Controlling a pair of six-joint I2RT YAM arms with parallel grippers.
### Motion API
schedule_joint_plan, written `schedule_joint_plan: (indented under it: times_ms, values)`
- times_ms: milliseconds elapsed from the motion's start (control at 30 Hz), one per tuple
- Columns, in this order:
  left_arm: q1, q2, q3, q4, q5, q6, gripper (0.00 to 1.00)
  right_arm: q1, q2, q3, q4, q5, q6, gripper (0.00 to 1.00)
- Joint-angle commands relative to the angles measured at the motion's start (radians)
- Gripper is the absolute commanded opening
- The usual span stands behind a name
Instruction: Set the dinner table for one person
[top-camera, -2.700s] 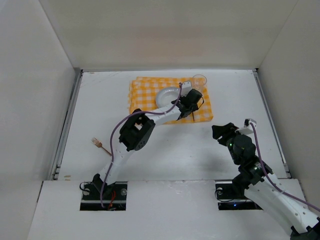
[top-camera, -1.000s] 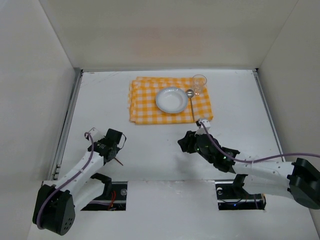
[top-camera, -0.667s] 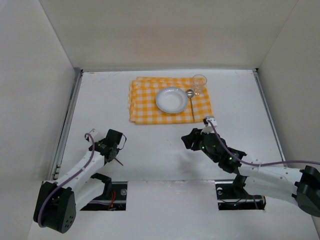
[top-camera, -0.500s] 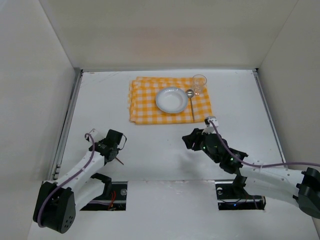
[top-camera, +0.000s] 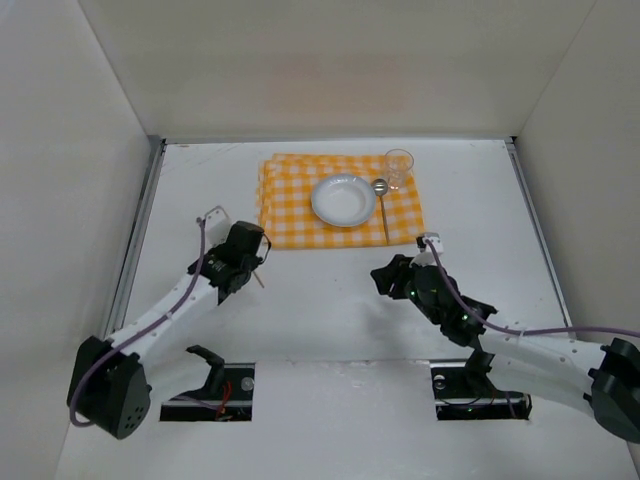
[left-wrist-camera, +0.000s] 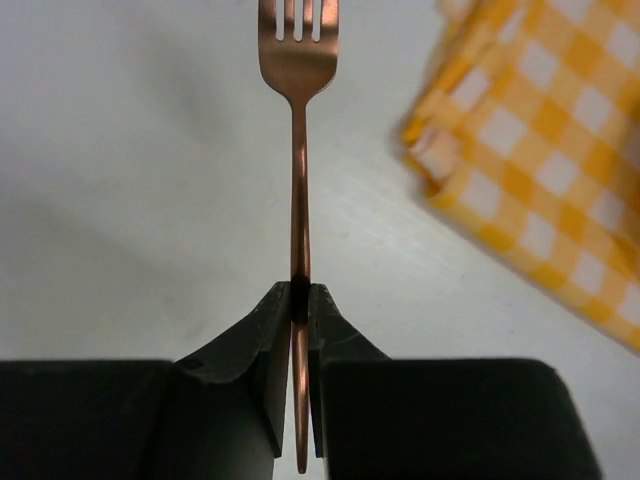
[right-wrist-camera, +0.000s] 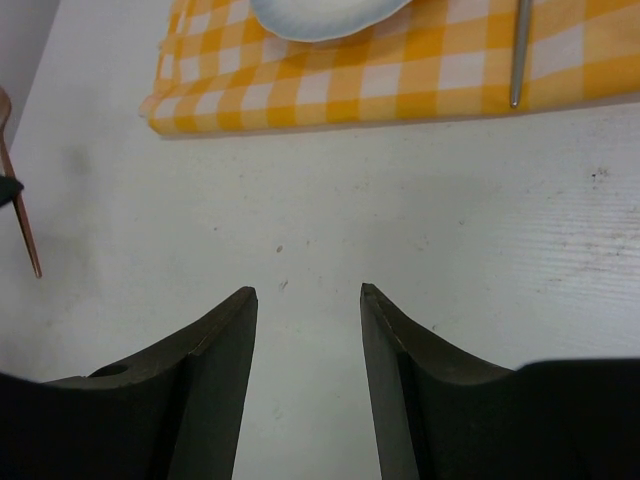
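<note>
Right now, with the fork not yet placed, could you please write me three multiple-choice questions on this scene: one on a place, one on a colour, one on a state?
1. Where does the spoon lie?
A. on the checked mat, right of the plate
B. under the plate
C. on the plate

2. What colour is the fork in the left gripper?
A. silver
B. copper
C. black

3. How is the right gripper?
A. open, holding nothing
B. shut on the spoon
C. shut on the fork

Answers:
1 A: the top view shows it on the mat beside the plate's right edge.
2 B: the left wrist view shows copper tines and handle.
3 A: the right wrist view shows its fingers apart with nothing between them.
</note>
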Motion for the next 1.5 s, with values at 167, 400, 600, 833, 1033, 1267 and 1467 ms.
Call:
schedule_joint_plan:
  times_ms: [167,400,600,833,1033,1267,1467]
  values:
    - [-0.007,0.364,0.322,0.33,0.286,0.341,0.0,-0.001,0.062,-0.006,0.096,0.002,0.012,0.52]
    - [0.053,0.642,0.574,0.296,0.406,0.501,0.01,-0.001,0.105,-0.001,0.105,0.002,0.012,0.52]
    - [0.072,0.805,0.677,0.27,0.488,0.55,0.01,-0.004,0.104,-0.007,0.107,0.003,0.013,0.52]
    - [0.061,0.871,0.717,0.273,0.475,0.57,0.02,-0.023,0.103,-0.013,0.107,0.002,0.013,0.53]
    - [0.056,0.908,0.738,0.269,0.466,0.571,0.03,-0.019,0.114,-0.006,0.107,0.002,0.013,0.53]
    - [0.055,0.94,0.751,0.258,0.442,0.568,0.03,-0.019,0.113,-0.007,0.107,0.002,0.013,0.53]
    - [0.055,0.962,0.754,0.257,0.434,0.57,0.06,-0.019,0.111,-0.009,0.107,0.002,0.013,0.53]
